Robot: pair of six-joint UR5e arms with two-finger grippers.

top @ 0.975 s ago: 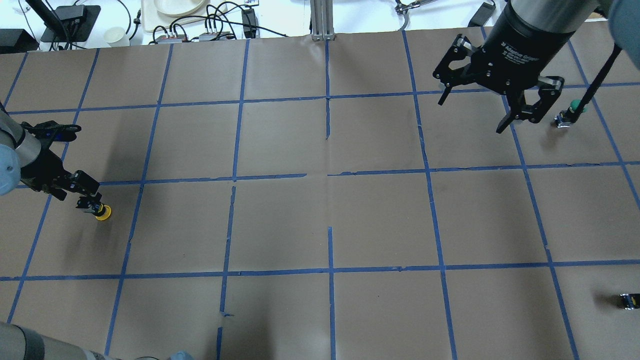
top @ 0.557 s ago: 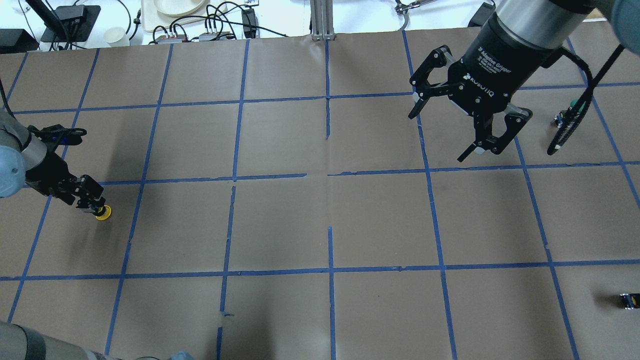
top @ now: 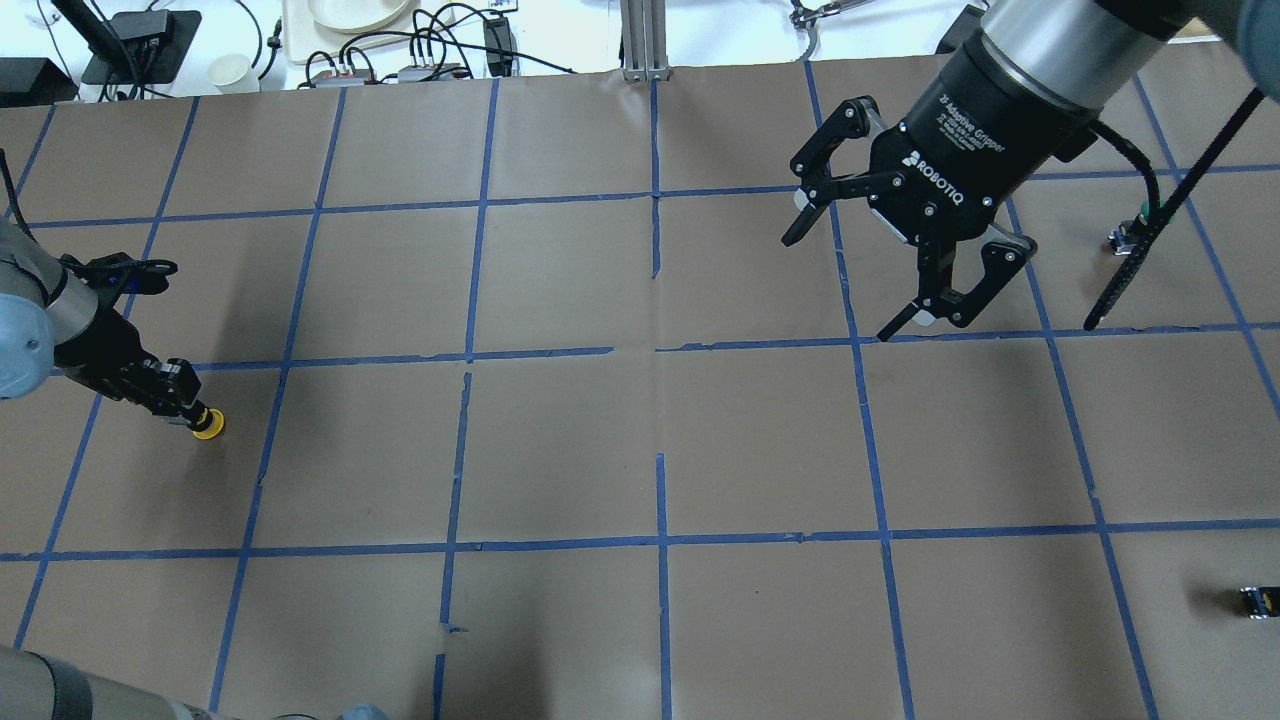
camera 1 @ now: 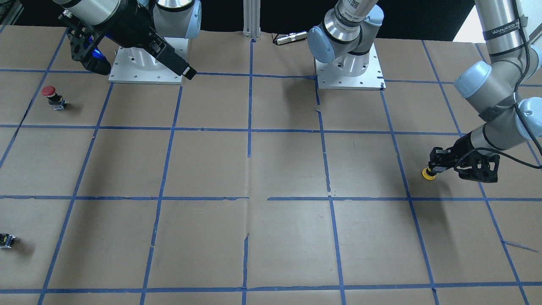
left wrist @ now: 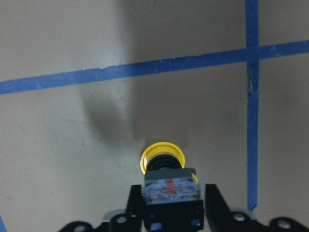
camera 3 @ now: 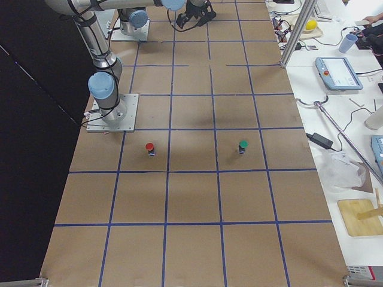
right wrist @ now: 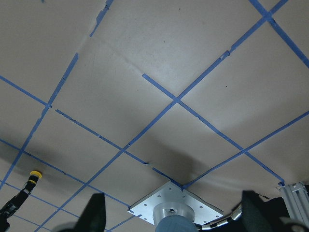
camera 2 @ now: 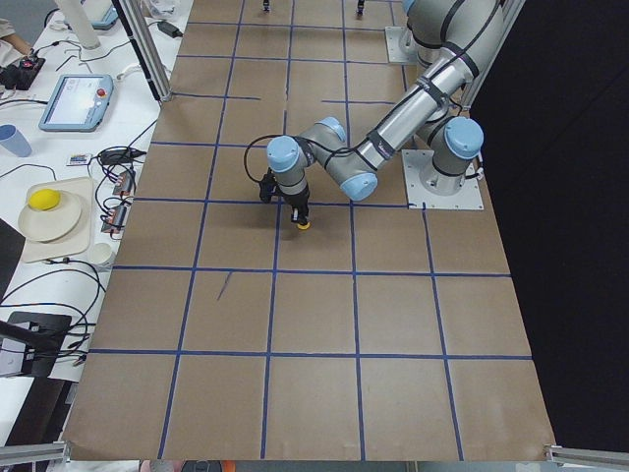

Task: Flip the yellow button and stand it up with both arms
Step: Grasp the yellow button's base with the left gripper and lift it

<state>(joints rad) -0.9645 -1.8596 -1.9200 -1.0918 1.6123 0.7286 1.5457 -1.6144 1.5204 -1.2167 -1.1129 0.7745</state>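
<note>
Left gripper (top: 182,398) (camera 1: 436,166) (left wrist: 172,199): fingers clamped on the grey-and-black contact block of the yellow button (top: 207,427) (camera 1: 428,174) (left wrist: 161,152) (camera 2: 304,223).
- Wrist view: block sits squarely between the two black fingers. The yellow cap points away from the wrist, toward the paper.
- Cap sits low at the surface. Cannot tell whether it touches.
- Gripper body lies low and close to vertical, and the forearm reaches in from the desk's left edge.

Button position: in the left half of the desk (top: 560,450), about midway between the robot's edge and the operators' edge. It sits inside a grid square, just beside a blue tape line (top: 262,470) that runs toward the far edge.

Right gripper (top: 835,290) (camera 1: 174,59) (right wrist: 175,215): fingers spread wide, nothing between them.
- Held high over the right half of the desk, well apart from the yellow button.
- Its wrist camera looks across the desk. The button shows there as a small yellow spot (right wrist: 35,174) at the far left.

Others on the right half:
- Red button (camera 1: 50,94) (camera 3: 149,147): upright on its block, toward the robot's edge, near the right edge.
- Green button (camera 3: 243,145): upright, in line with the red one and nearer the operators' edge.
</note>
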